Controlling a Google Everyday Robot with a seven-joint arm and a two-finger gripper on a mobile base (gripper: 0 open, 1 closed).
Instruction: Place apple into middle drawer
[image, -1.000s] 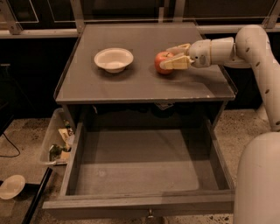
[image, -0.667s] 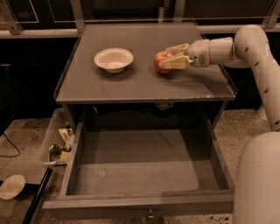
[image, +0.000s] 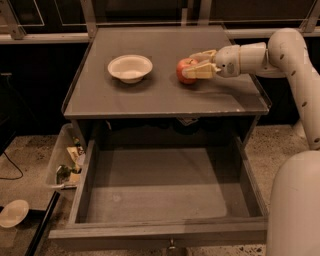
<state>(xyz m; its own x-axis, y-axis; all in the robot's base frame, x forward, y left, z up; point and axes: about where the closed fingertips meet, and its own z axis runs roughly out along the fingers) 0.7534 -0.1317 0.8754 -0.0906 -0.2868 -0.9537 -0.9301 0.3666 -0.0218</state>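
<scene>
The red apple (image: 184, 70) sits on the grey cabinet top (image: 165, 97), right of the middle. My gripper (image: 194, 64) reaches in from the right at the apple's level, its pale fingers (image: 200, 73) on either side of the apple's right half. The apple rests on the top. The middle drawer (image: 165, 200) is pulled wide open below the top, a shallow grey box with nothing inside, its small knob (image: 172, 245) at the front edge.
A white bowl (image: 130, 68) stands on the cabinet top, left of the apple. A clear plastic bin of clutter (image: 67, 160) sits on the floor left of the drawer. A white dish (image: 12, 213) lies on the floor at far left. My white base (image: 295, 205) fills the lower right.
</scene>
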